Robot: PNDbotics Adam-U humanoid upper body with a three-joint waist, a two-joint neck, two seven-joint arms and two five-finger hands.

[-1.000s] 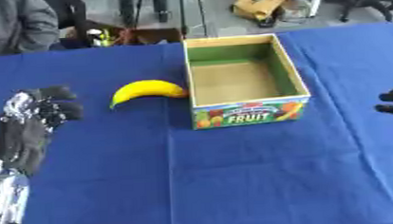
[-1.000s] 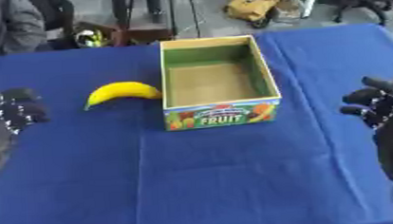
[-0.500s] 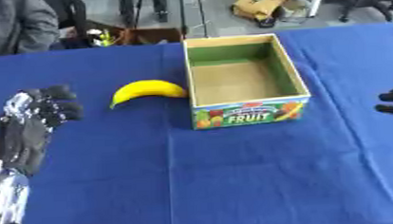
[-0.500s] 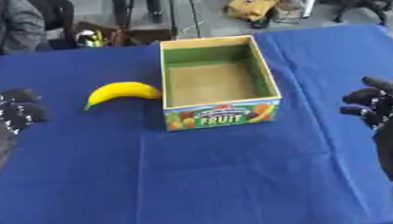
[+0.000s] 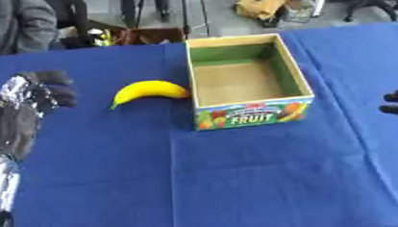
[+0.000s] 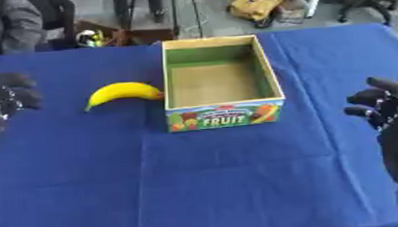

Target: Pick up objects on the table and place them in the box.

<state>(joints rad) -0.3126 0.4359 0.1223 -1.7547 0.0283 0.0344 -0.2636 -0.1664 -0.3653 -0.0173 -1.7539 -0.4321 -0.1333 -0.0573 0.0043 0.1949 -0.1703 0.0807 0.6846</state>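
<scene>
Nearest to me, my right hand (image 6: 394, 121) sits at the right edge of the worktop (image 5: 197, 183), fingers (image 6: 366, 98) relaxed and spread, holding nothing. In the left eye view only its fingertips show at the right border. It is well apart from the box and touches none of the task's things.

On the other side, my left hand (image 5: 29, 101) hovers over the left part of the blue-covered worktop, its silver-wrapped forearm coming in from the lower left corner. Its fingers are loosely bent at the tips but grip nothing; I read it as relaxed and empty. It is near the banana, with a clear gap of blue cloth between them.

Further out, the banana (image 5: 148, 91) lies flat on the cloth, just to the left of the box, its right end touching or almost touching the box wall; I cannot tell which.

The box (image 5: 289, 75) stands upright in the middle of the worktop, open at the top, with green inner walls, a brown floor and the word FRUIT printed on the near face. Nothing lies inside it.
</scene>
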